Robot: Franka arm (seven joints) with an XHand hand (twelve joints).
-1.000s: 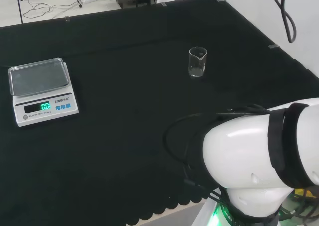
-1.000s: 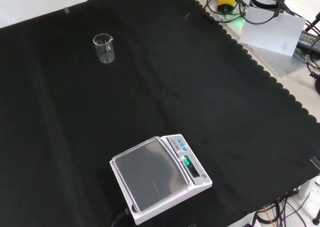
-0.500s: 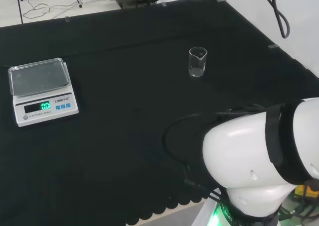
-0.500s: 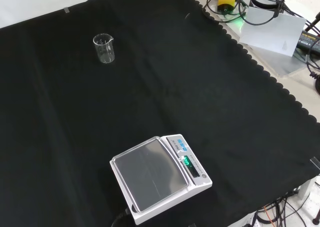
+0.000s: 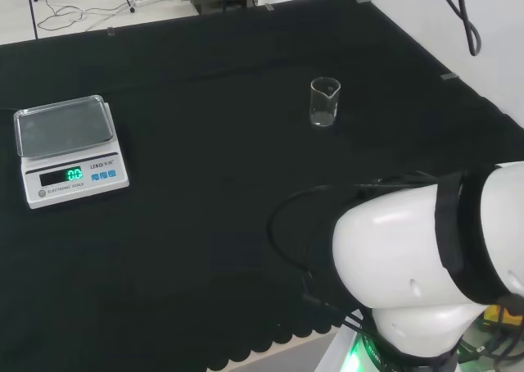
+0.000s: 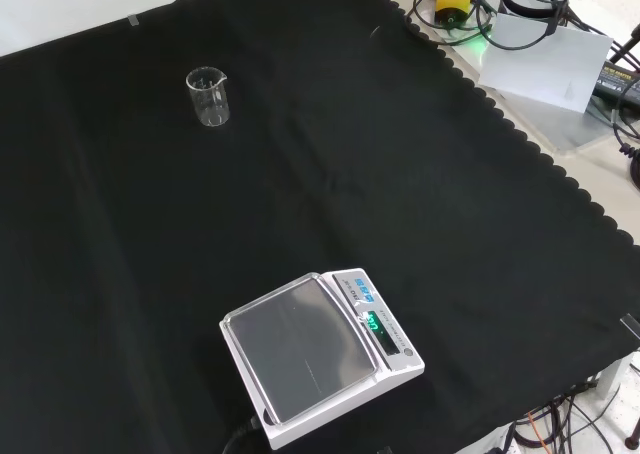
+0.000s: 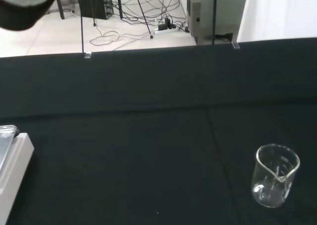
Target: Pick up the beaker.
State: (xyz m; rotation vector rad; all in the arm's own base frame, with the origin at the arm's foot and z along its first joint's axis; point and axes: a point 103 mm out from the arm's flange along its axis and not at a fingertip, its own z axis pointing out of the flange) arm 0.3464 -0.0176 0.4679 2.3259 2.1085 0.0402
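Note:
A small clear glass beaker (image 5: 324, 102) stands upright and empty on the black cloth, right of centre and towards the back in the head view. The front view has the beaker (image 6: 208, 97) at the upper left, with nothing near it. From the wrist camera the beaker (image 7: 275, 175) is seen some way off, its spout turned towards the camera. A blurred black and white part of the hand (image 7: 22, 2) shows at a corner of that view, well away from the beaker.
A white digital scale (image 5: 70, 147) with a metal pan sits at the left in the head view and near the front edge in the front view (image 6: 320, 354). The arm's white link (image 5: 426, 265) fills the head view's lower right. Cables lie on the floor beyond the cloth's edge.
The arm's links and the cable at the head view's top right have shifted slightly. The beaker and the scale have not moved.

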